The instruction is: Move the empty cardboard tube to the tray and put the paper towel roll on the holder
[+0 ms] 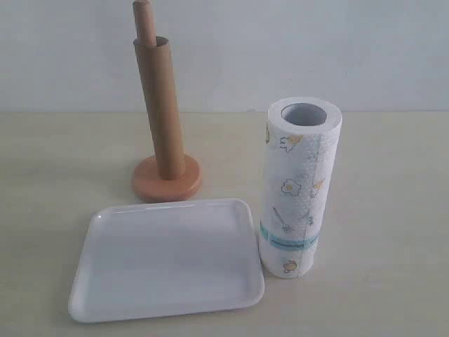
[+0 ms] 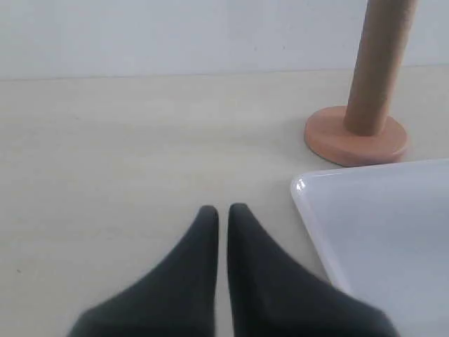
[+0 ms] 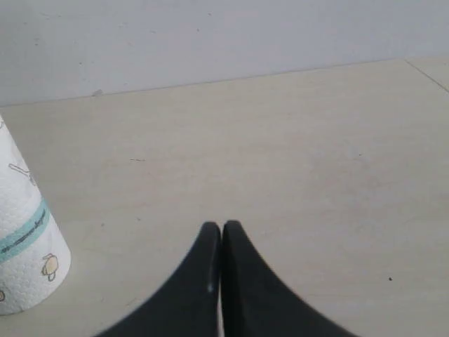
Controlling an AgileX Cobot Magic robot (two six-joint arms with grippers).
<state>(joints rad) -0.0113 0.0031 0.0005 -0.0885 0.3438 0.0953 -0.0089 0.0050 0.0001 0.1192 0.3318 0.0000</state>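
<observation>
The brown cardboard tube stands upright over the dowel of the orange-tan holder, whose rounded top pokes out above it. In front lies the white tray, bare. To its right the printed paper towel roll stands on end. Neither gripper shows in the exterior view. My left gripper is shut with nothing in it, well above the table beside the tray's corner, with the holder's base and the tube beyond it. My right gripper is shut and holds nothing, with the roll off to one side.
A pale wooden tabletop carries everything, and a plain white wall rises behind it. The table's far edge meets the wall just behind the holder.
</observation>
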